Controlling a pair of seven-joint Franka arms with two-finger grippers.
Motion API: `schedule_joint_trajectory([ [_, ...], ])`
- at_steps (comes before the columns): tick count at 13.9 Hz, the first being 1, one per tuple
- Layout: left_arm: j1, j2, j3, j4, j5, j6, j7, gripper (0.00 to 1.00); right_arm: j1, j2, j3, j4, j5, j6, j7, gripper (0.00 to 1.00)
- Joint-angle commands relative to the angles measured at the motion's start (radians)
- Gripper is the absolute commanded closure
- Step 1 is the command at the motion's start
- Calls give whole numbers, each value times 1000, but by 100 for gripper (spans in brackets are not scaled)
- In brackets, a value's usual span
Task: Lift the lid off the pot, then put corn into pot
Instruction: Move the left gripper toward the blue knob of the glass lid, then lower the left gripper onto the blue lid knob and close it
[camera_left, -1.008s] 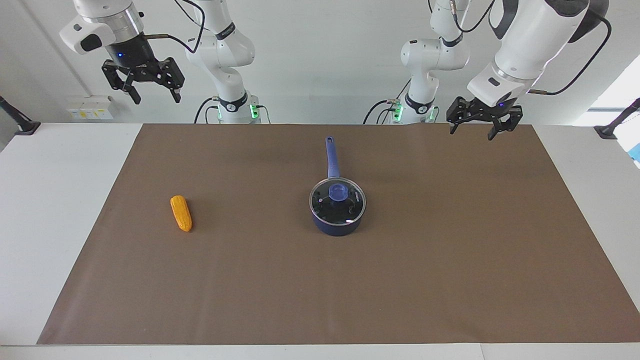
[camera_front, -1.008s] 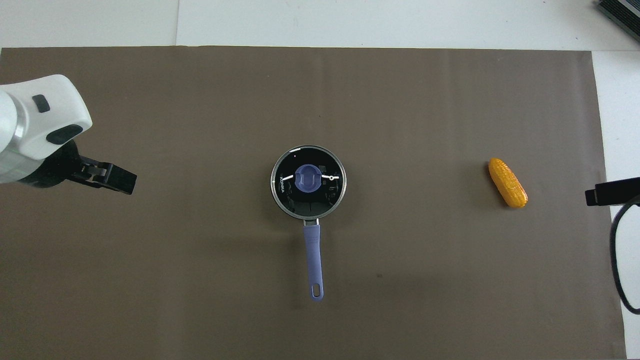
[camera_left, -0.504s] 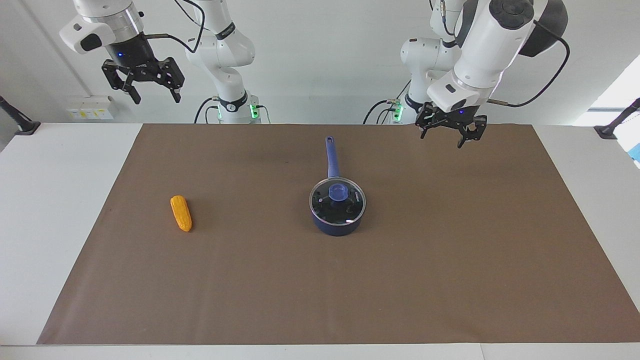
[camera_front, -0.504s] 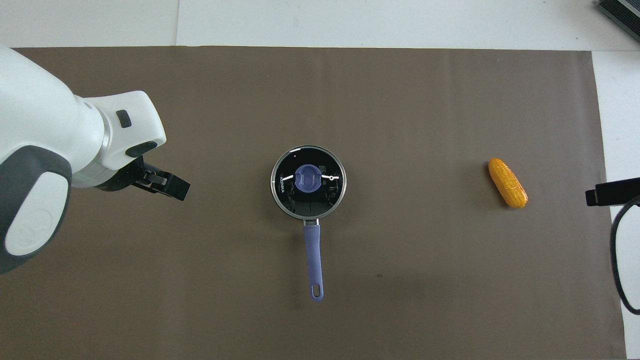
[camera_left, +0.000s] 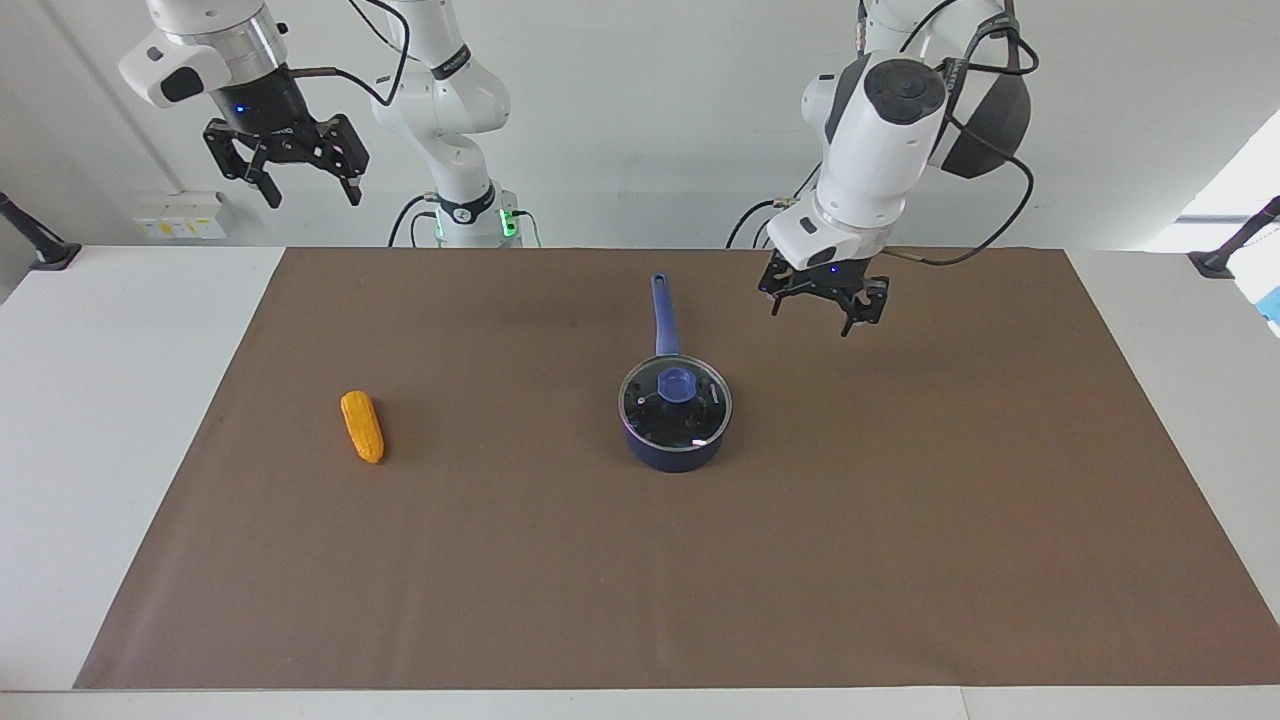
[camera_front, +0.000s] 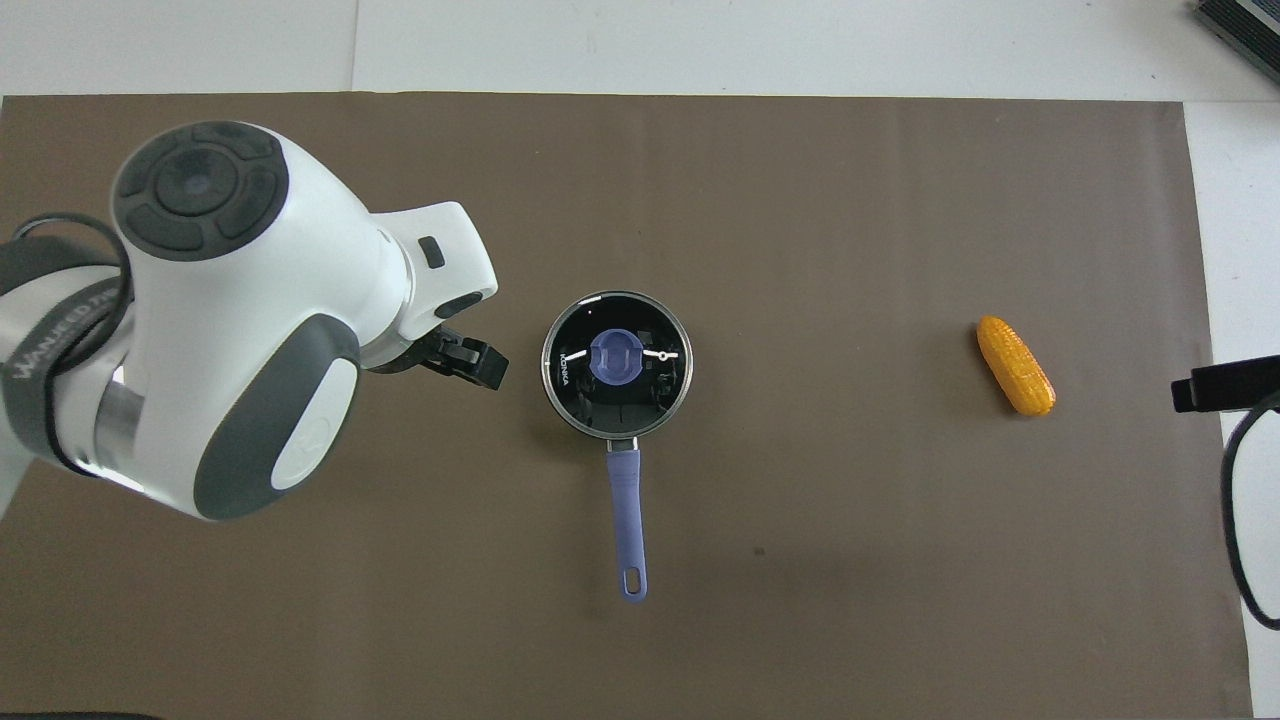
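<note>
The dark blue pot (camera_left: 675, 445) (camera_front: 624, 490) stands mid-mat, its long handle pointing toward the robots. The clear glass lid (camera_left: 703, 407) (camera_front: 590, 401) with a blue knob (camera_left: 676, 383) (camera_front: 614, 357) rests on it. The orange-yellow corn (camera_left: 362, 426) (camera_front: 1015, 366) lies on the mat toward the right arm's end. My left gripper (camera_left: 824, 308) (camera_front: 470, 358) hangs open in the air beside the pot, over the mat, holding nothing. High above the right arm's end my right gripper (camera_left: 288, 170) waits open and empty; only a dark tip (camera_front: 1222, 383) of it shows in the overhead view.
A brown mat (camera_left: 900, 520) (camera_front: 860, 230) covers the white table (camera_left: 110, 330). A black cable (camera_front: 1235, 520) loops at the right arm's edge of the overhead view. A dark object (camera_front: 1240, 25) sits at the table's corner farthest from the robots.
My left arm has swung in from the table's end toward the pot and lowered, still open. The right arm, pot, lid and corn have not moved.
</note>
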Motion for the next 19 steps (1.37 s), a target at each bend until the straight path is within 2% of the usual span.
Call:
schedule_joint_trajectory([
  [1, -60, 34, 14, -1, -3, 57, -101, 0, -6, -25, -1, -31, 5, 20, -28, 0],
  [6, -150, 151, 16, 13, 0, 183, -330, 0, -6, -25, -1, -31, 5, 20, -28, 0],
  [11, -209, 277, 16, 112, 0, 230, -511, 0, -6, -25, -1, -31, 5, 19, -28, 0],
  [13, -218, 295, 16, 131, -1, 235, -556, 0, -6, -25, -1, -31, 5, 19, -28, 0],
  [19, -206, 292, 16, 102, -29, 296, -585, 0, -6, -25, -1, -31, 5, 17, -28, 0],
])
